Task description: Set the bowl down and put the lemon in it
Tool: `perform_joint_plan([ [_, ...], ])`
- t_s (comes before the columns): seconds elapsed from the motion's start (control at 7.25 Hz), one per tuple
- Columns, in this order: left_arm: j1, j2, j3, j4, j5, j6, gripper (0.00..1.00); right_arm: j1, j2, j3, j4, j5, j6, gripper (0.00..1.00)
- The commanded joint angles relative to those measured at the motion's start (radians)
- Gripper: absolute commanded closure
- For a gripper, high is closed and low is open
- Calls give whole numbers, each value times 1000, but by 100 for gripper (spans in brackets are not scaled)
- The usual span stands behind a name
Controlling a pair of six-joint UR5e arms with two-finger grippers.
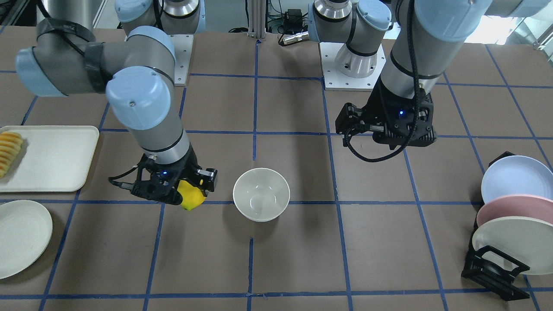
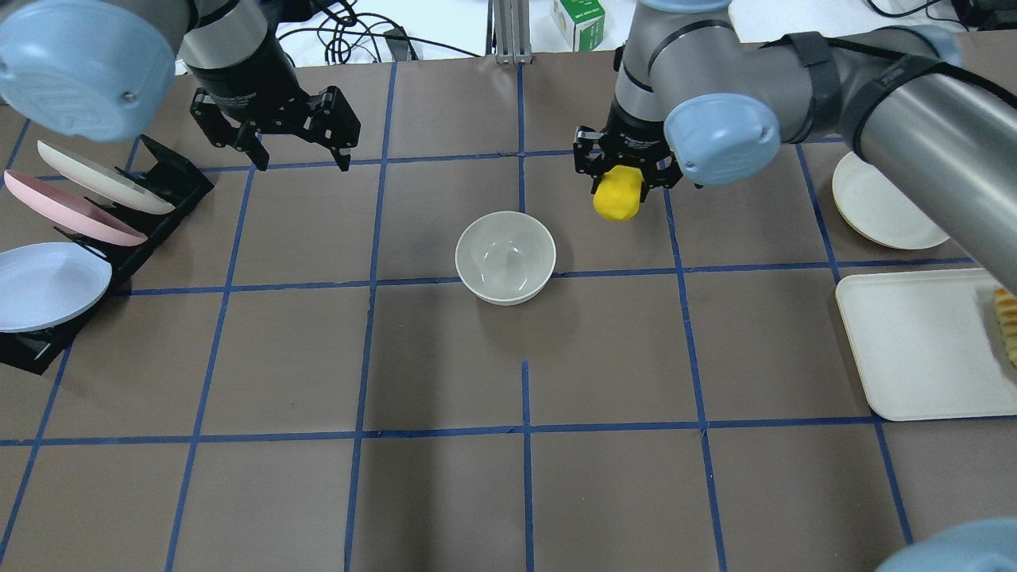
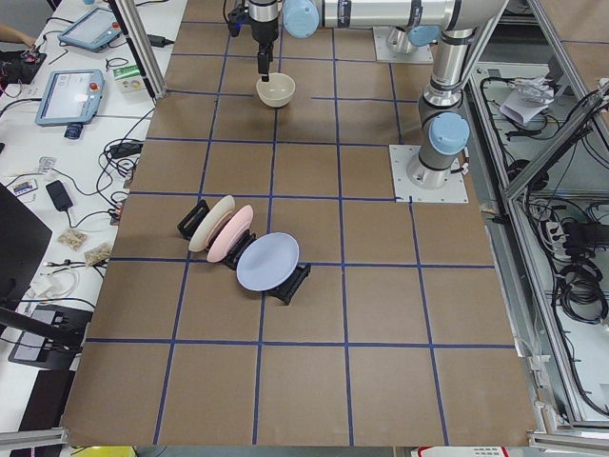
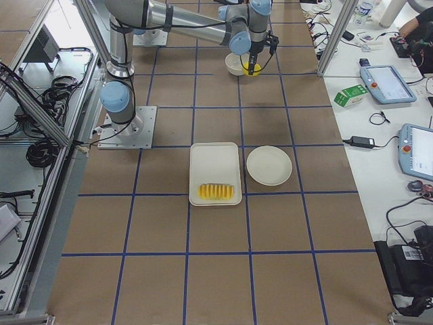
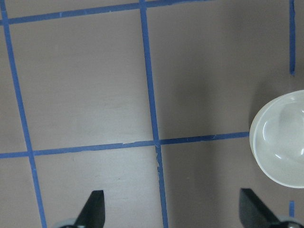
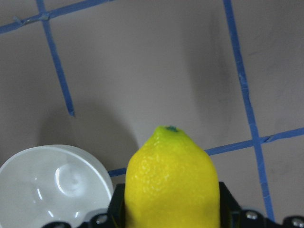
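While our right gripper (image 2: 624, 184) clamps the lemon (image 2: 618, 202) between its fingers, with the pointed tip facing down at the table (image 2: 445, 357), we see the fruit just beside the bowl (image 2: 505, 256), on the robot's right of it and apart from its rim. A strip of brown, blue-taped tabletop lies between the two. The bowl stands upright near the table's middle. On its other side, well apart, our left gripper (image 2: 302, 161) hangs with jaws spread wide. Farther left a black rack (image 2: 179, 179) holds three plates (image 2: 56, 282) on edge. Farther right lie a cream plate (image 2: 882, 202) and a tray (image 2: 914, 342) with a ridged bread roll.
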Motion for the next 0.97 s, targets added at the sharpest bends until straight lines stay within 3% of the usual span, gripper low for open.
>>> perform_joint_plan([
  [0.0,39,20,-27,-1,-4,0,0,107,15,4,-23,0,62,100],
  [0.55,34,36,-53,-5,2,0,0,197,155,4,-209,31,50,100],
  [0.83,48,25,-51,-1,5,0,0,201,188,4,-221,30,40,100],
])
